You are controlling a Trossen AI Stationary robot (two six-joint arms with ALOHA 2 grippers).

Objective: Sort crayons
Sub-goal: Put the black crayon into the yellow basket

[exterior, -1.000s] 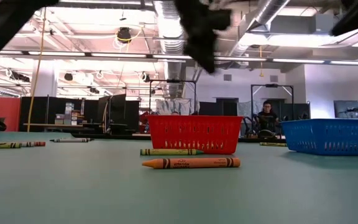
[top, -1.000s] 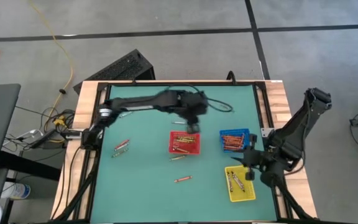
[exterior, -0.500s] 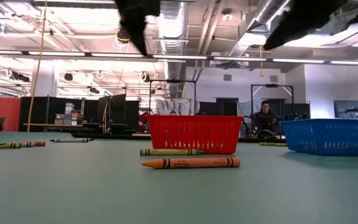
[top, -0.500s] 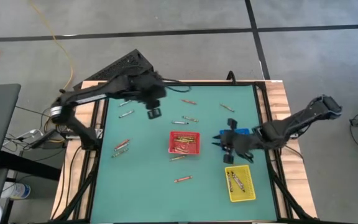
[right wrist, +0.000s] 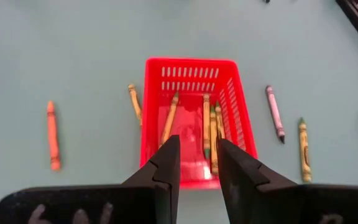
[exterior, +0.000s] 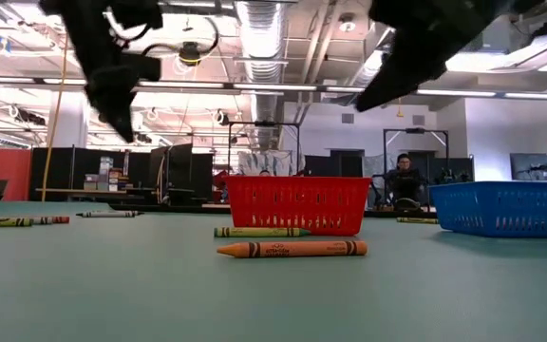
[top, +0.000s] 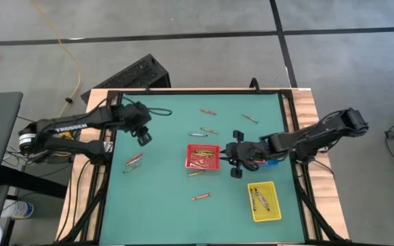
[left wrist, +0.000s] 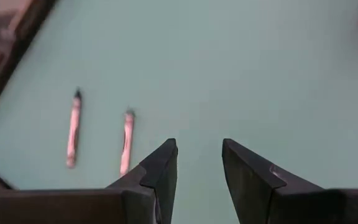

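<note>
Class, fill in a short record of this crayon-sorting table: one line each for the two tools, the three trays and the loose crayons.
left tool: open, empty, over the left side of the green mat
right tool: open, empty, just right of the red tray
red tray: mid-table, several crayons inside
blue tray: mostly hidden under the right arm in the high view
yellow tray: right side, a few crayons inside
loose crayons: scattered; an orange crayon lies apart from the red tray

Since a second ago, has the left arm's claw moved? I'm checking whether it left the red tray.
Yes. The left claw was over the red plastic tray and now hangs well off to its left, near the table's left edge.
</note>
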